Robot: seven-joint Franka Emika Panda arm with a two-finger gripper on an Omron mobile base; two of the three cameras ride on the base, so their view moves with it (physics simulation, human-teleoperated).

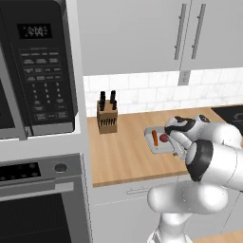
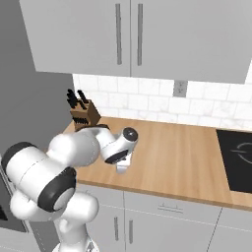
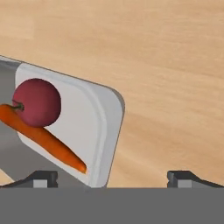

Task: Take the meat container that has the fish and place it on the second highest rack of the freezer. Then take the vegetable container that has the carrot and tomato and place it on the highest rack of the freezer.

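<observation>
The vegetable container [image 3: 109, 127] is a pale silver-grey tray on the wooden counter, also seen as the vegetable container [image 1: 150, 142] in the left base view. In it lie the carrot [image 3: 43, 138] and the tomato [image 3: 37, 101], touching each other. My gripper [image 3: 113, 180] hangs open just above the tray's rounded end, with the rim between the two fingertips [image 3: 43, 178] and nothing gripped. In the right base view the gripper [image 2: 122, 168] points down at the counter and my arm hides the tray. The meat container, the fish and the freezer are out of view.
A knife block [image 1: 107, 118] stands at the back of the counter [image 1: 118, 161], left of the tray. A microwave [image 1: 38, 66] and an oven [image 1: 42, 199] fill the left side. A black cooktop [image 2: 238, 157] lies to the right. Wall cabinets hang above.
</observation>
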